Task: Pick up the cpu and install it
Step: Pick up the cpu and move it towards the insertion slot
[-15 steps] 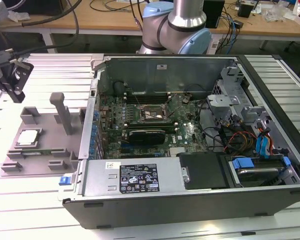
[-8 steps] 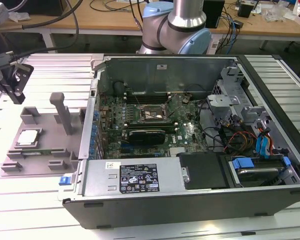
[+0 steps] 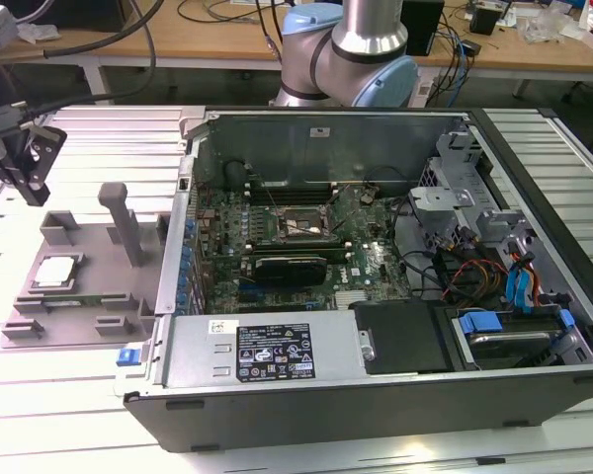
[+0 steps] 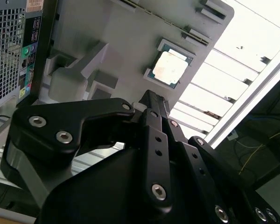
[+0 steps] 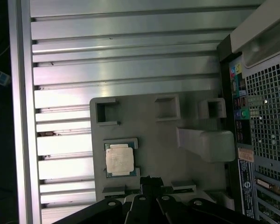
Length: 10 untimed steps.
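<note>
We see our arm (image 3: 366, 30) rising at the back and reaching to the exterior view's left. Its gripper (image 3: 35, 190) hangs there, pointing down. In both wrist views its black fingers (image 4: 153, 106) meet tip to tip.

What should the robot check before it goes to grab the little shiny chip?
1. The cpu lies flat in its pocket on the grey holder: ok.
2. Nothing lies on top of the cpu: ok.
3. The gripper is clear of the cpu, not touching it: ok.
4. The gripper is centred over the cpu: cannot tell.
5. The computer case is open, with the socket in sight: ok.
6. The socket's bracket is lifted, ready for the chip: cannot tell.
</note>
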Tool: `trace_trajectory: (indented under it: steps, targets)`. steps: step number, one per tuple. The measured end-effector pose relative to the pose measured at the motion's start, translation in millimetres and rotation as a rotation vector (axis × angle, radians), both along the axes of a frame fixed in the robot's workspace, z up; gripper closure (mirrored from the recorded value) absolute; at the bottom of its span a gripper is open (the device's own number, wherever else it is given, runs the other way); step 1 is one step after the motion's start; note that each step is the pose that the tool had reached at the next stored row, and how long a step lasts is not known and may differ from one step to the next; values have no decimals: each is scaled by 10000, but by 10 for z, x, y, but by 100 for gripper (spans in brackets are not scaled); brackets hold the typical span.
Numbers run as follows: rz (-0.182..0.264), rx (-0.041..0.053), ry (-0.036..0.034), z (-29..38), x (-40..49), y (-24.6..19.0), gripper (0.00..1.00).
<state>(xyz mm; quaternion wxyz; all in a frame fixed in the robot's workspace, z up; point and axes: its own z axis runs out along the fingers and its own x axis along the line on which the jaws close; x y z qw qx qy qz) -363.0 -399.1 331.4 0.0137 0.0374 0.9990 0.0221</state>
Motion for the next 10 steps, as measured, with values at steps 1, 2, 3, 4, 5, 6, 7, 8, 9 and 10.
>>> trace_trajectory:
  steps: [1,2,3,4,5,6,7,8,9,10]
  targets:
    - [-1,2,-4,-3,-4,0,89]
    - [-1,-1,0,-2,-20,0,89]
    - [0,1,-2,-5,-34,0,89]
    - [0,0,-2,-9,-45,0,89]
    - [0,1,-3,-14,-50,0,89]
    - [0,1,-2,-18,-56,0,89]
    - [0,1,-1,-25,-66,0,89]
    - [1,0,-1,-30,-75,0,89]
    - [0,0,0,-33,-80,0,89]
    - [0,0,0,-37,-89,0,89]
